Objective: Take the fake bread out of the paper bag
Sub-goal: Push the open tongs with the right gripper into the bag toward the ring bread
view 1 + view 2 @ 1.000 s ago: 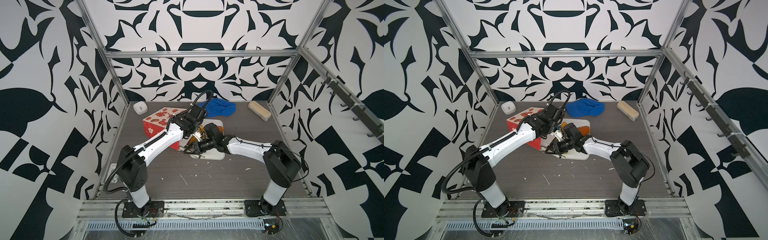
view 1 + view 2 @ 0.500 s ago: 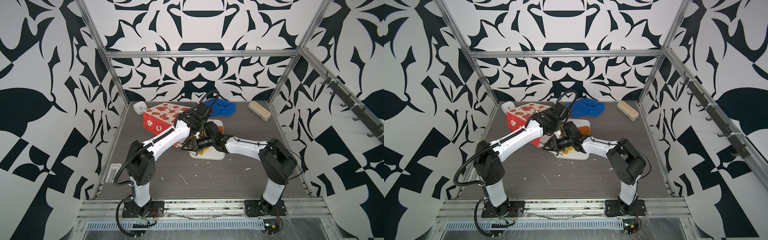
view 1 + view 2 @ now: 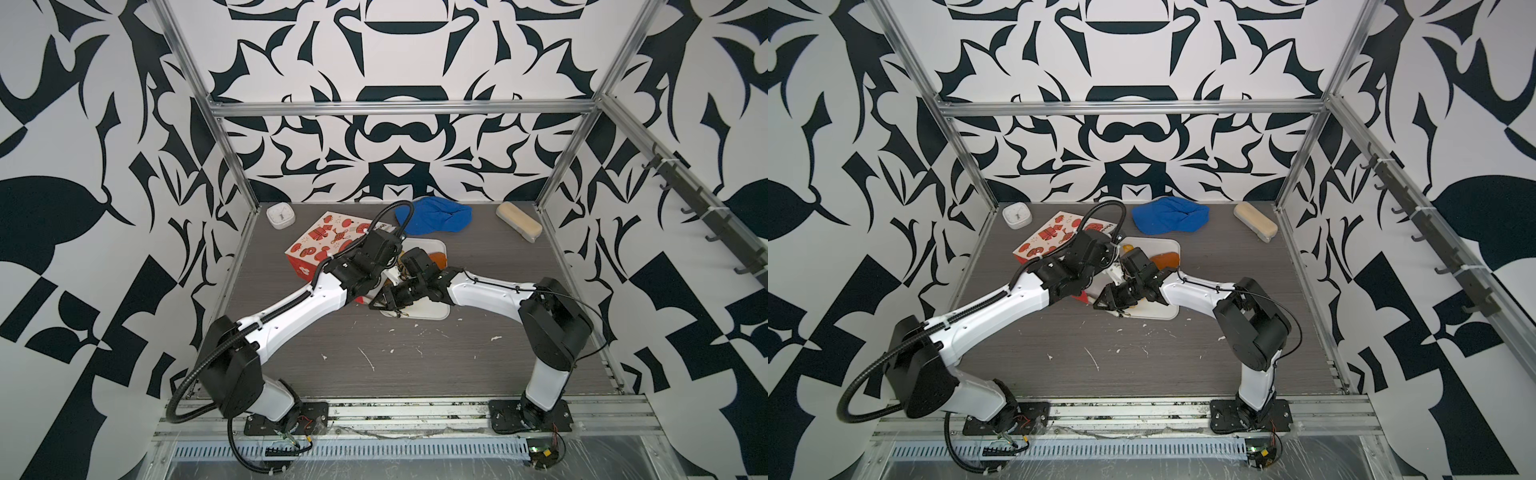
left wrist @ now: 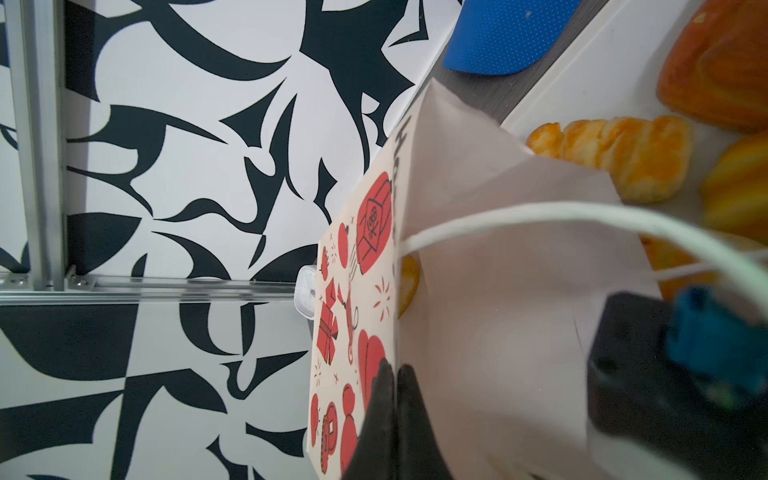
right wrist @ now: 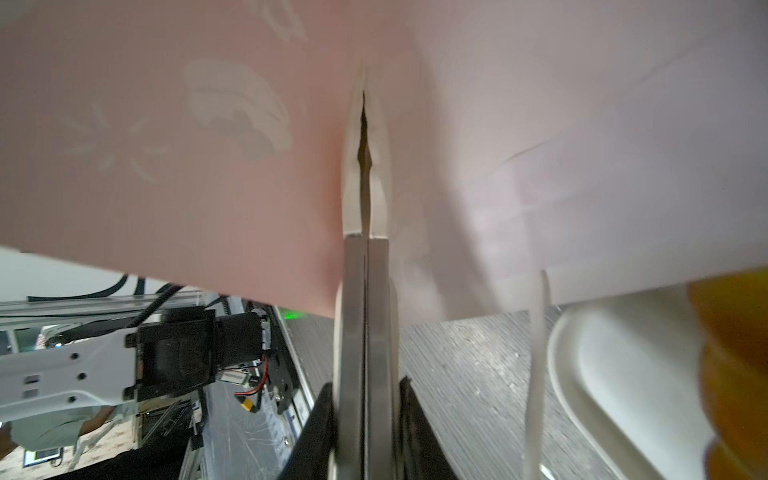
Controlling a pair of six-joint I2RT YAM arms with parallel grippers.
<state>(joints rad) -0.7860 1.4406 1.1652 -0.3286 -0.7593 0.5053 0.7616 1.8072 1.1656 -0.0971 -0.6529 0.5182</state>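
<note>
While tipped onto its side on the grey worktop [image 3: 374, 365], left of middle and toward the back: red-and-white paper bag [image 3: 328, 241], printed face up, mouth turned toward the white tray [image 3: 432, 311]. Pinched at the mouth rim by the left end effector [image 4: 392, 376], clenched, one black finger on the red print and its partner on the plain lining. Pushed past the bag's edge from the tray side: tongs held by the right end effector [image 5: 365, 137], pale tips [image 5: 353, 166] drawn almost together against the lining, only a thin dark slit between; contents of that slit, if any, impossible to tell. White cord handle [image 4: 561, 210] looping across the opening. Out on the tray, just beside the bag mouth in the left wrist view: yellow croissant [image 4: 615, 158], brown pastry [image 4: 723, 62] and part of a golden ridged piece [image 4: 735, 187]. More orange-yellow glimpsed behind the bag's wall, too hidden to name. Along the back of the worktop: small white clock [image 3: 280, 216], blue cap [image 3: 432, 218], pale beige block [image 3: 519, 226].
</note>
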